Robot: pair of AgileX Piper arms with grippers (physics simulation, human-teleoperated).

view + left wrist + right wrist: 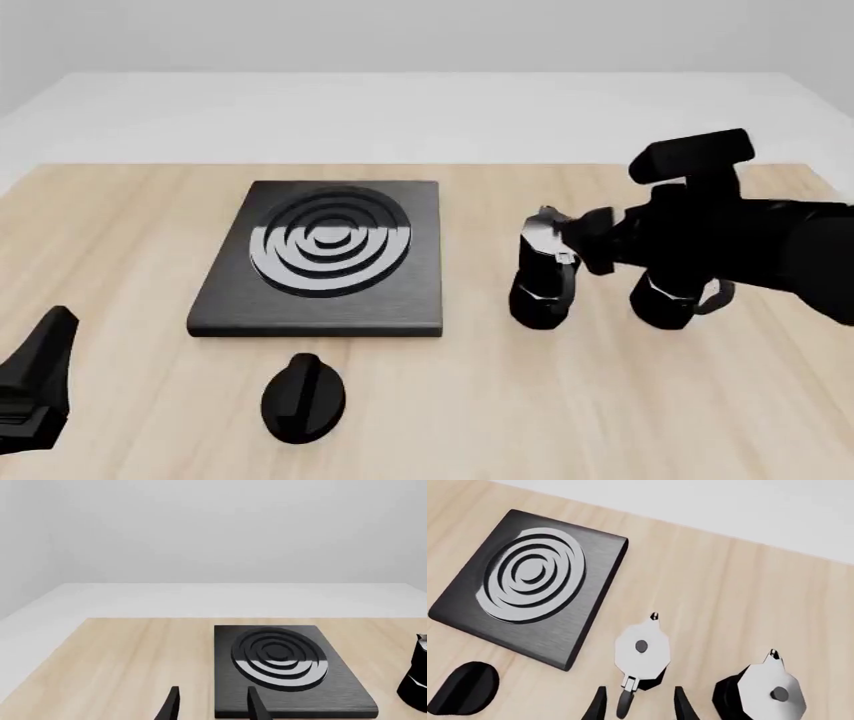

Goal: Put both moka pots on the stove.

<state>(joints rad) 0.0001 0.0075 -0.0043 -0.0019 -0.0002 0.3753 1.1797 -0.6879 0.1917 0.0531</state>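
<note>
1. Stove [214, 305]: a flat dark grey slab with concentric silver-and-black rings is laid on the wooden table [120, 230], left of centre, with nothing standing on it.

2. Moka pots: both are stood upright on the table to the right of the stove and apart from it. The nearer-to-stove pot [543, 285] is separated from the slab's right edge by a strip of bare wood. The second pot [667, 300] is placed just to its right, largely covered by the right arm in the front view; it is seen clearly from above in the right wrist view [770, 692].

3. Right gripper [637, 705]: it is held above the left-hand pot [640, 652], whose curved handle is seen between the two spread fingers in the wrist view. Contact between fingers and handle cannot be confirmed; nothing appears clamped.

4. Left gripper [212, 705]: its fingers are spread apart with nothing between them, low at the near left of the table, well away from both pots. The near edge of the stove is seen just past its fingertips.

5. Flat oval black knob [304, 397]: it is laid on the table just in front of the stove's near edge, between the left gripper and the pots.
</note>
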